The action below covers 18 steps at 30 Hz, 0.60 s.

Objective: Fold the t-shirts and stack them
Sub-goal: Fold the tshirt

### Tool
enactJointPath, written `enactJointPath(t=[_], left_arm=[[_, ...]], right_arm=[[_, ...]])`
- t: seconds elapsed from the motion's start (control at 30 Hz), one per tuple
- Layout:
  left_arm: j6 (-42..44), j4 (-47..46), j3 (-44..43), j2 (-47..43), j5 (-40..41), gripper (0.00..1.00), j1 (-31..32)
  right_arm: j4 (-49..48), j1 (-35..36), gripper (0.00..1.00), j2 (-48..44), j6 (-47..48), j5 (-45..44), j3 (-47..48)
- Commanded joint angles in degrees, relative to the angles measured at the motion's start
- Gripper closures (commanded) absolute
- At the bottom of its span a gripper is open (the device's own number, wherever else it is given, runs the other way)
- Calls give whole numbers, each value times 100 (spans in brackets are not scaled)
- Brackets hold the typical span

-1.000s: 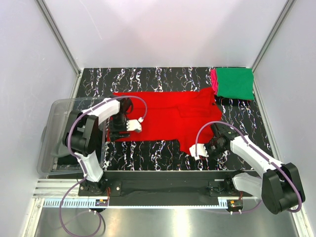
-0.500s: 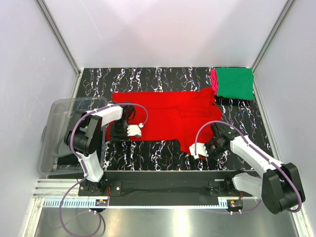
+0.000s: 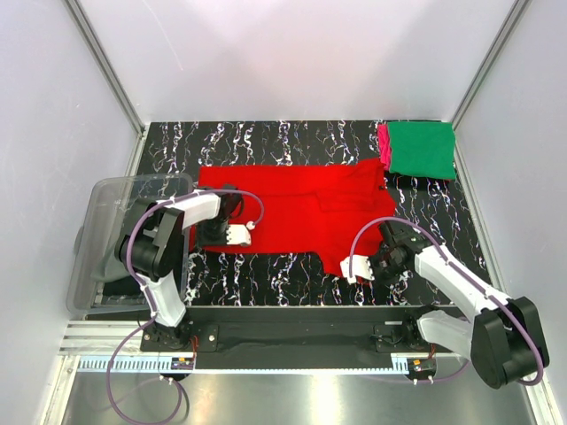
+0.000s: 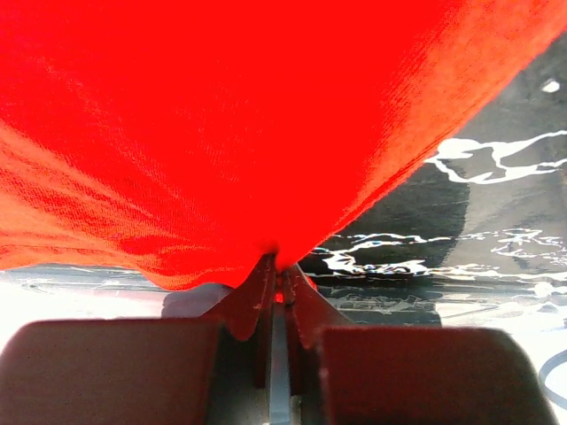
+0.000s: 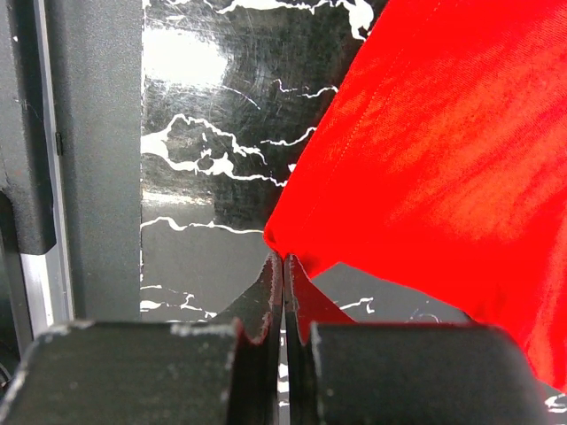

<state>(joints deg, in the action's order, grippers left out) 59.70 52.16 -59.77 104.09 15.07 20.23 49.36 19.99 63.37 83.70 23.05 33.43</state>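
Step in hand: gripping the red t-shirt (image 3: 292,212) for its first fold. It lies flat mid-table (image 3: 266,274), long axis left to right, hem apparently toward my left (the collar is not clear to me). My left gripper (image 3: 237,234) is clamped on its near edge, and my right gripper (image 3: 357,268) is pinched on its near right corner. Next move: raise both ends evenly and carry the near edge to the far edge. The folded green t-shirt (image 3: 423,149) lies at the far right corner.
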Motion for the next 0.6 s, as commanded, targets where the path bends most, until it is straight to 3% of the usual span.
enactJointPath(t=[0.0,0.1,0.4,0.57], left_arm=[[-38,22,246,-73,-364,87,69],[-37,31,317,-152,-399,100,192],[-178,434,-25,-486,-681,100,526],[-284,663,-307,-644,-786,100,570]], right_arm=[[117,31,100,-228,-248,-186,-82],[126,31,100,-360,-406,-292,-135],[161,-785,100,-765,-504,-609,-100],[3,-1225,100,-625,-758,-407,444]])
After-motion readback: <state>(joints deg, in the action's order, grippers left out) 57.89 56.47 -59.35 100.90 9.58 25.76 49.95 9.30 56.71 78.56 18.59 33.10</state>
